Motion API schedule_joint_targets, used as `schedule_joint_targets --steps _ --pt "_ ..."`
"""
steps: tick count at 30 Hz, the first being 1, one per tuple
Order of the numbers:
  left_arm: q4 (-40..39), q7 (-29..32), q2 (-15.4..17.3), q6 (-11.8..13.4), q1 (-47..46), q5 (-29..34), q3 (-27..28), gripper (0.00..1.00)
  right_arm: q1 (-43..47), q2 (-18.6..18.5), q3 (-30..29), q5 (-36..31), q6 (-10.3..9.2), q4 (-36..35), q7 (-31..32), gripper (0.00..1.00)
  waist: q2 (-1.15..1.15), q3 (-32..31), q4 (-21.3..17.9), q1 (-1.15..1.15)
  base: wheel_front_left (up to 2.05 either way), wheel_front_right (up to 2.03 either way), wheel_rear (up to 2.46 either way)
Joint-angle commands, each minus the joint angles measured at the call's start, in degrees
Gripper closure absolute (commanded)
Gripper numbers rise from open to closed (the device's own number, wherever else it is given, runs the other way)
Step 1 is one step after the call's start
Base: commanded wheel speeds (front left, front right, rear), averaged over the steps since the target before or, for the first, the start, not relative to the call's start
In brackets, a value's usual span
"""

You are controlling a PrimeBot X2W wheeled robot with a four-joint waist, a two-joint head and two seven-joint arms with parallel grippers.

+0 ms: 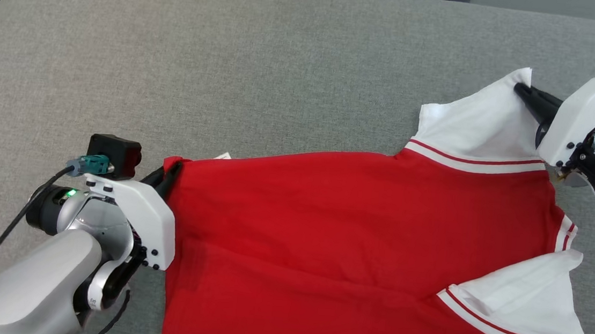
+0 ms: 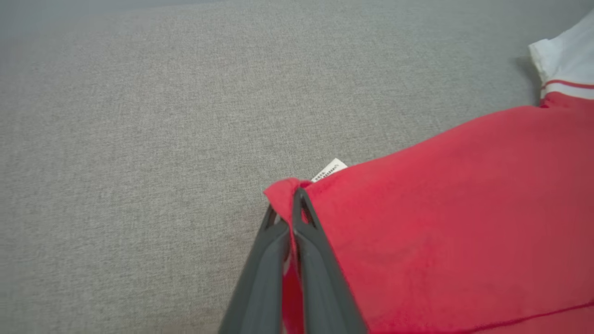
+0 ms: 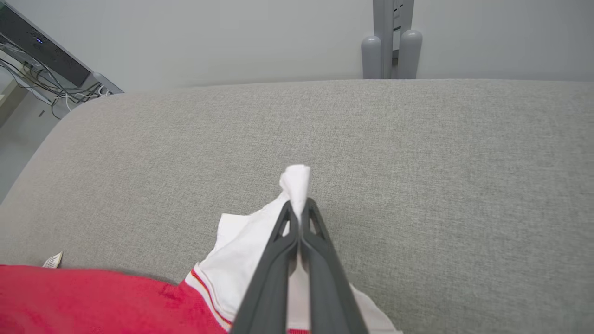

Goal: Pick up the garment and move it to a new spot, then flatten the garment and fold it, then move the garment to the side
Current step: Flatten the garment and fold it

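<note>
Grey cushion [image 1: 286,53], garment [image 1: 350,236] pinched — left tool [image 1: 172,171], right tool [image 1: 522,91]

The white sleeve tip of the garment [image 3: 241,260] is pinched between the closed fingers of the right gripper [image 3: 299,206]. Its red body is seen at 8 o'clock, with what seems a label [image 3: 53,260] beside it.

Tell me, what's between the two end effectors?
The red shirt stretches between them in the head view: left end effector pinches its red corner, right end effector its white sleeve.
</note>
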Motion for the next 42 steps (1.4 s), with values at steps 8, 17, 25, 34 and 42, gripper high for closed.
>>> schedule_joint_targets --steps 8,17,25,34,42 --pt "-1.3 3.4 5.1 -0.2 2.3 -2.1 0.7 1.00 2.8 -2.8 3.4 3.8 0.03 -1.9 1.8 1.00 0.00 -4.2 -2.8 0.00 0.00 0.00 0.00" --pt "-2.0 5.2 6.9 -0.5 5.3 -3.7 0.0 1.00 5.2 -3.7 6.5 7.0 0.03 -2.9 1.8 1.00 0.00 -8.3 -4.9 0.00 0.00 0.00 0.00" --pt "-1.4 13.4 9.6 -5.0 6.2 -7.2 -2.7 1.00 8.2 -6.0 10.0 10.0 0.03 -7.5 7.0 1.00 0.00 -12.1 -6.1 0.00 0.00 0.00 0.00" --pt "1.9 21.2 9.0 -9.6 3.4 -10.5 -4.7 1.00 11.0 -9.0 12.3 12.0 0.03 -11.9 11.7 1.00 0.00 -14.5 -6.3 0.00 0.00 0.00 0.00" --pt "7.1 23.9 7.7 -12.6 1.5 -10.6 -6.1 1.00 13.3 -10.8 14.8 11.4 0.03 -15.2 15.9 1.00 0.00 -15.7 -7.0 0.00 0.00 0.00 0.00"
